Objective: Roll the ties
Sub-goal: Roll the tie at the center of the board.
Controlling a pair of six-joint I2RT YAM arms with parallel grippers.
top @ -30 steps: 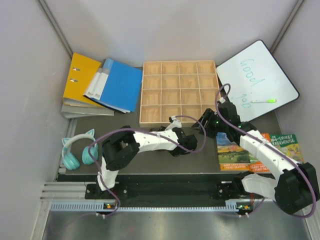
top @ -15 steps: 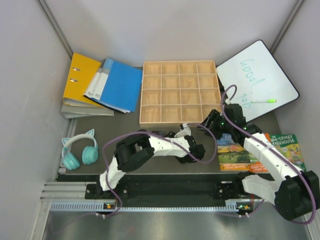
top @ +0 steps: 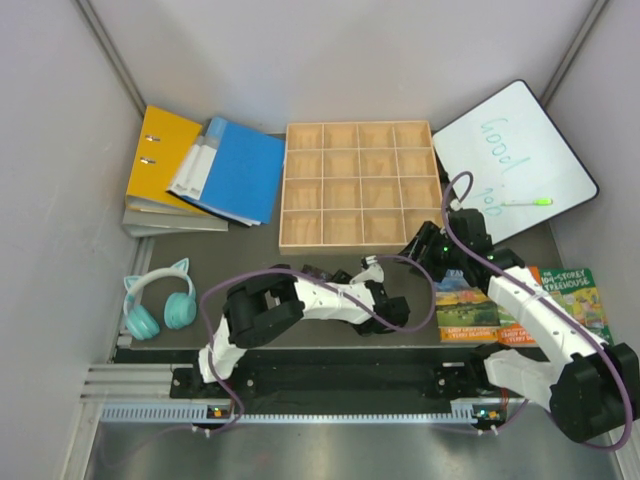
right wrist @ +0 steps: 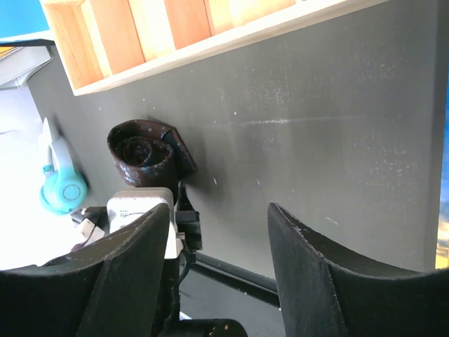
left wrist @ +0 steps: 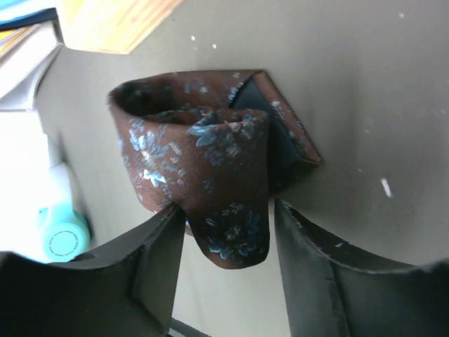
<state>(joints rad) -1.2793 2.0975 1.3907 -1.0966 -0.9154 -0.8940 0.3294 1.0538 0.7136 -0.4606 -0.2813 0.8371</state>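
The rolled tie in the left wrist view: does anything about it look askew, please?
Yes: the tie is rolled loosely, its pointed end sticks out sideways on the table with the dark lining exposed.

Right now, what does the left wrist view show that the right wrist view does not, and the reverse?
Only the left wrist view: the tie up close, with its blue flower pattern, and a fold of it lying between the fingers of the left claw. Only the right wrist view: the roll's spiral seen end-on, the wooden tray with its compartments, the left arm's white wrist, and the open right claw with nothing in it. Both: the rolled tie, the dark mat, a teal headphone cup, part of the tray.
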